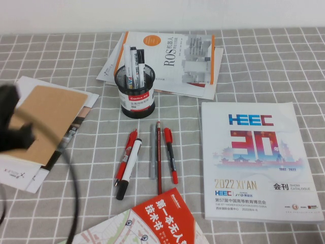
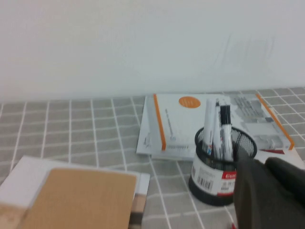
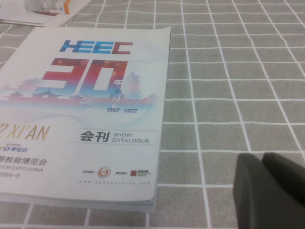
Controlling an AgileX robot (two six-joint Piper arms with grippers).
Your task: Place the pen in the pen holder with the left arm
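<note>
Pen, white, stands upright inside the black mesh pen holder among other markers; your left gripper is high up, well to the left of the holder, jaws shut and empty. Your left arm hangs over the brown notebook. Your right gripper, fingers together and empty, hovers above the checked cloth, next to the catalogue.
</note>
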